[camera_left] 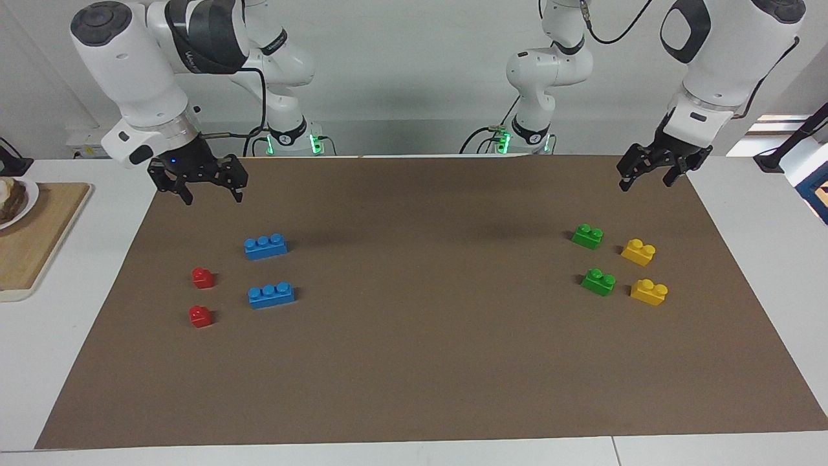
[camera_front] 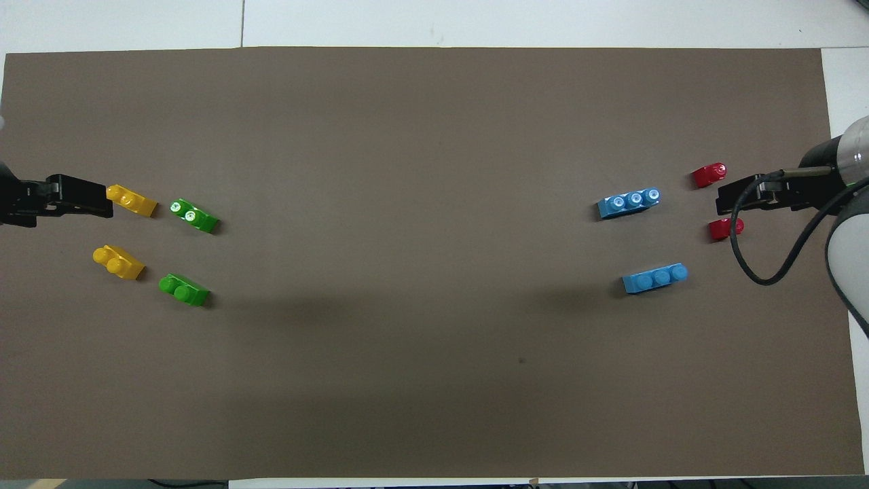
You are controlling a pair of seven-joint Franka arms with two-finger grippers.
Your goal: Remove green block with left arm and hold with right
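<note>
Brown mat (camera_left: 414, 362), green blocks (camera_left: 587, 236) below raised left claw (camera_left: 649, 176) — untouched

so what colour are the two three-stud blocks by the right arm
Blue; clearest in the facing view.

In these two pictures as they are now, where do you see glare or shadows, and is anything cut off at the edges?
In the overhead view, glare whitens the studs of the green block farther from the robots, and soft shadows cross the brown mat. In the facing view, each block casts a small shadow, and the plate is cut off at the edge. Both grippers, left and right, show sharply there.
</note>
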